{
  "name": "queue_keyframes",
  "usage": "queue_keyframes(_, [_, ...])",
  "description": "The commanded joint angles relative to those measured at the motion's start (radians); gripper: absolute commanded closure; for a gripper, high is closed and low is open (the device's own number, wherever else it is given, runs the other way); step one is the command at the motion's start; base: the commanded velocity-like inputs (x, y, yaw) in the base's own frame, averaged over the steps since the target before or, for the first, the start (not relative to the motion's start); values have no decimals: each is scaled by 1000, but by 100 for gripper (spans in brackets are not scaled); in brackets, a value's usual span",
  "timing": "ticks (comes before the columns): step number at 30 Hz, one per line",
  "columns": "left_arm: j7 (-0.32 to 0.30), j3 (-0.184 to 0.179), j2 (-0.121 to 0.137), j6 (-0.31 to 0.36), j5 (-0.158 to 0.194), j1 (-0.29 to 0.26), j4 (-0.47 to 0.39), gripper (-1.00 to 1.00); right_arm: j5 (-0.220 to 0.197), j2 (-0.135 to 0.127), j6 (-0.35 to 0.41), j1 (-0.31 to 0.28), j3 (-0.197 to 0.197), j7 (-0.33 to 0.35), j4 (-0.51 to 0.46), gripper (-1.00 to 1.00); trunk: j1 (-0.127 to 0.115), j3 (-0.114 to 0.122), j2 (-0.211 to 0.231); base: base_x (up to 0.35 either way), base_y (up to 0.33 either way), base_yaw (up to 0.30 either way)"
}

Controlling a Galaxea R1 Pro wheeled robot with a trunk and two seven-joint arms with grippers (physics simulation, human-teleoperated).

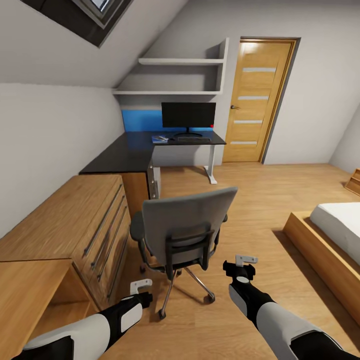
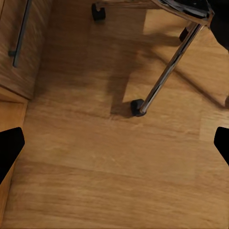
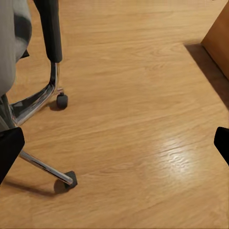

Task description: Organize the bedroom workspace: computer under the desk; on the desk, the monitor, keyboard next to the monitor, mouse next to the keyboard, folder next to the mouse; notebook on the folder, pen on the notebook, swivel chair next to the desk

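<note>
Grey swivel chair (image 1: 186, 231), chrome five-star base, backrest toward camera; desk (image 1: 135, 150) at 12 o'clock. Left gripper (image 1: 141, 293) and right gripper (image 1: 243, 266): fingers apart, empty.

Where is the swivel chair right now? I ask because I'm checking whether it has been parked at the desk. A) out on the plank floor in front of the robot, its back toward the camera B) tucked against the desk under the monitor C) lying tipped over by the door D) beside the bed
A: the swivel chair stands upright on the floor between the grippers, backrest facing the camera, well short of the desk.
</note>
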Motion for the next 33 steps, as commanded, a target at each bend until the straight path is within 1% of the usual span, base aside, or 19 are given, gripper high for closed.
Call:
queue_keyframes(1, [6,-8,0,1,6,-1,-2,-100,-11,0,-7,-1,8,-4,1,-100,4,-4,-8,0,0,0])
queue_keyframes(11, [-1,-7,1,7,7,-1,-2,-100,-10,-2,-15,-1,8,-5,3,-100,42,-35,-78,0,0,0])
queue_keyframes(33, [-8,-6,3,11,8,-1,1,-100,-11,3,-16,-1,11,-4,6,-100,127,-104,-232,0,0,0])
